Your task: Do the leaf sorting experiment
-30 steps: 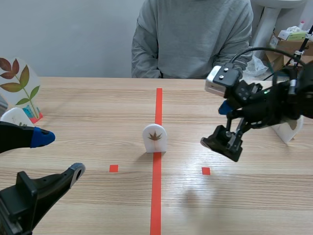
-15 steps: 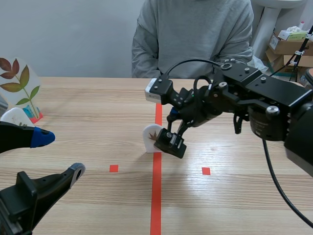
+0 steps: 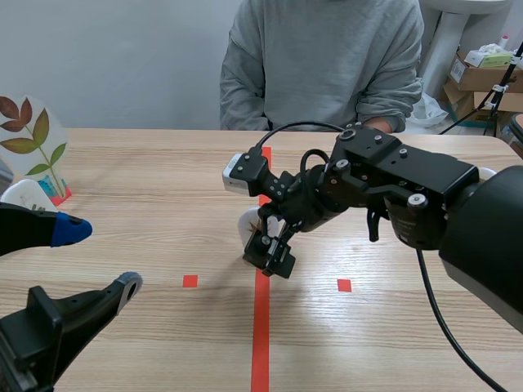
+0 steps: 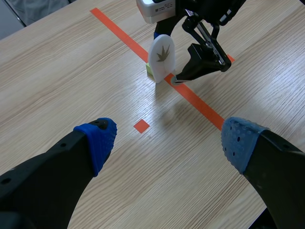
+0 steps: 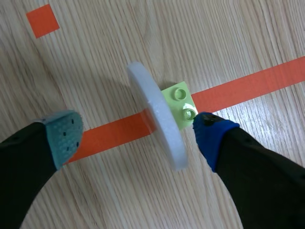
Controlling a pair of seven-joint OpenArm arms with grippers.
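So the leaf card (image 4: 162, 57) is a thin white arch-shaped board with a little brown leaf printed on it. It stands upright in a small green brick (image 5: 178, 102), right on the long red tape line (image 3: 261, 327) about midway along it. The right gripper (image 5: 137, 128) sits over that same spot on the line with its fingers spread wide and the card between them: the teal pad (image 5: 62, 136) is off one flat face, and the blue pad (image 5: 212, 133) is on the other side, just beside the brick. Neither looks like it's pressing the card, though I can't tell if the blue one is grazing the brick. The left gripper (image 4: 167, 139) is also spread open, holding nothing, well off the line on the robot's left. There's a bigger leaf sign (image 3: 29, 143) way out on that side too, and a person (image 3: 323, 65) sits past the line's far end. My guess is that the card is foam, so super light and stiff enough, but easy to dent and tippy on that tiny base. I'd pinch the two flat faces fairly low, near the brick, squeeze gently and lift straight up. Can't tell how firmly the brick is stuck on.
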